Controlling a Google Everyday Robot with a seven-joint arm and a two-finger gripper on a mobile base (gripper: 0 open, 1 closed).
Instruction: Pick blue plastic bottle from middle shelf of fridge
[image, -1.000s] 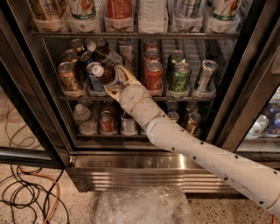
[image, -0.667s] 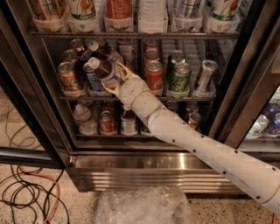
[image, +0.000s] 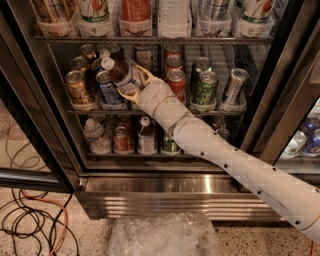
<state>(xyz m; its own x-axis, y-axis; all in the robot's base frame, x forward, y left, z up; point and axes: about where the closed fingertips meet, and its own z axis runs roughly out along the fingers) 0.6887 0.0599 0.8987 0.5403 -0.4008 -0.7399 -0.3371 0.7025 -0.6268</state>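
The gripper (image: 131, 84) is up at the fridge (image: 150, 185) shelves. Far below its fingers (image: 144, 74) lies speckled floor (image: 92, 235), with coiled cables (image: 30, 225) down-left and crumpled clear plastic (image: 160, 235) directly beneath.

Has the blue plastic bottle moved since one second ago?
Yes. The blue plastic bottle, held in the hand inside the fridge, has risen farther above the front rail of the middle shelf and now tilts, cap leaning left.

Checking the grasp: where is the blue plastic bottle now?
The blue plastic bottle is left of centre in the camera view, tilted, gripped by the pincer, above the middle shelf, beside a blue can.
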